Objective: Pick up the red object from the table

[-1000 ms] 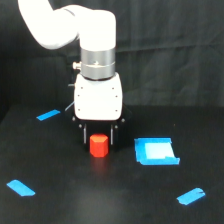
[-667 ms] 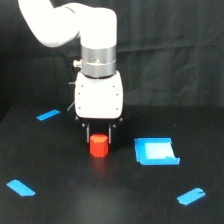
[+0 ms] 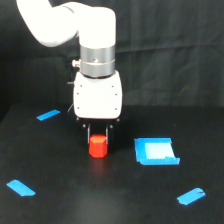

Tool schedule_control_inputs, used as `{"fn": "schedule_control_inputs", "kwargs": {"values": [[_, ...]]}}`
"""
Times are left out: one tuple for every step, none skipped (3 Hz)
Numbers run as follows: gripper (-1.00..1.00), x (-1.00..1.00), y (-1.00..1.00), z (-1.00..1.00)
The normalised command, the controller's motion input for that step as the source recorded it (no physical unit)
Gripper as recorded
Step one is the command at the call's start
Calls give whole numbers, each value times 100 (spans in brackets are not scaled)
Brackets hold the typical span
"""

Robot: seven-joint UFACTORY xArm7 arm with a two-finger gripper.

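Gripper [image 3: 98, 138] is sitting closed, fingers against the red object [image 3: 98, 147] on the desk [image 3: 60, 200], so grasp step: already closed, needs lifting.

Laboratory-type robot test cell, exterior view. A white xArm6 arm [image 3: 75, 30] with a metallic wrist ring stands over a flat matte black table [image 3: 60, 210]; a black fabric backdrop [image 3: 170, 50] closes off the rear, so no room furnishings are visible. Bright blue tape strips [image 3: 48, 115] lie at scattered spots on the table, alongside a blue square tray [image 3: 156, 151]. The uniform dark staging, taped markers and bare work surface indicate a controlled experimental setup, not a domestic or commercial interior.
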Motion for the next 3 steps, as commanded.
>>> {"fn": "schedule_control_inputs", "kwargs": {"values": [[-84,-4,-13,15],[-87,-1,-10,26],[-91,3,-6,43]]}}
